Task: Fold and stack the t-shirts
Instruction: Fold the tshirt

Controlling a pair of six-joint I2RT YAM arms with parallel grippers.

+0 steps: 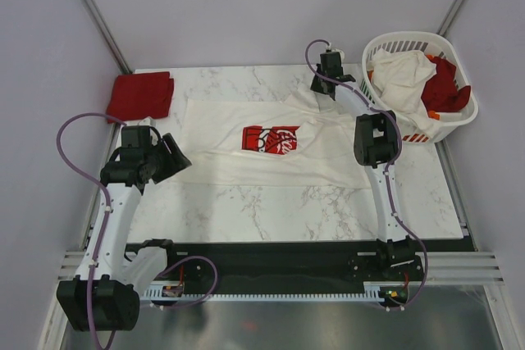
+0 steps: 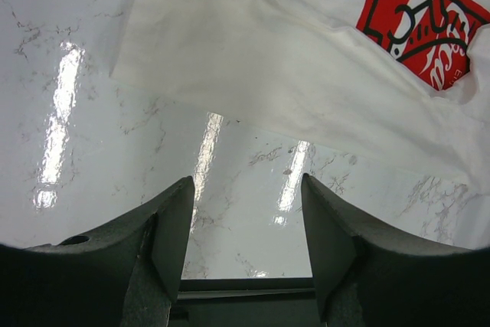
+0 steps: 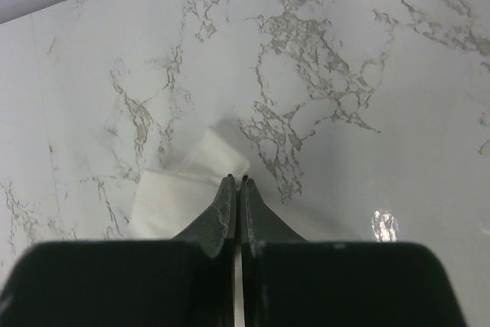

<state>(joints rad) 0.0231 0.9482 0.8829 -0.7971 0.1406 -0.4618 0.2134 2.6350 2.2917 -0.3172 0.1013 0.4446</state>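
A cream-white t-shirt (image 1: pixel 238 157) with a red graphic (image 1: pixel 271 138) lies spread flat on the marble table. My left gripper (image 1: pixel 176 157) is open and empty at the shirt's left edge; in the left wrist view it (image 2: pixel 246 189) hovers over bare marble just short of the shirt (image 2: pixel 291 67). My right gripper (image 1: pixel 320 88) is at the shirt's far right corner. In the right wrist view it (image 3: pixel 236 180) is shut, its tips pinching a fold of the cream cloth (image 3: pixel 176 193). A folded red t-shirt (image 1: pixel 141 94) lies at the back left.
A white slatted laundry basket (image 1: pixel 385 40) stands at the back right with a cream t-shirt (image 1: pixel 406 75) and red cloth (image 1: pixel 445 86) in it. Grey walls close the table in at back and sides. Bare marble (image 1: pixel 287 202) lies in front of the shirt.
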